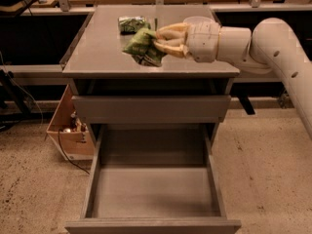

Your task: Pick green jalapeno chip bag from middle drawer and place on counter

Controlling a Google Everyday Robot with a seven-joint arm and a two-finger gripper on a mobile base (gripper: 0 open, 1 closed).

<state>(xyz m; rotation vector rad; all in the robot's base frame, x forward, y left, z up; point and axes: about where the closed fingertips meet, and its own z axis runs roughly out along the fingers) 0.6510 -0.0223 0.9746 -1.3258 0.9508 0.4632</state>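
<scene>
My gripper (157, 42) is shut on the green jalapeno chip bag (143, 47), a crumpled green foil bag with pale print. It holds the bag just above the middle of the grey counter (102, 52), coming in from the right. The middle drawer (154, 191) is pulled fully open below, and its flat grey floor is bare. The arm reaches in from the right edge of the view.
A compact green package (131, 23) lies at the back of the counter. A white bowl (197, 20) sits behind the gripper, partly hidden. A closed shallower drawer (151, 108) is above the open one. A cardboard box (68, 128) stands on the floor at left.
</scene>
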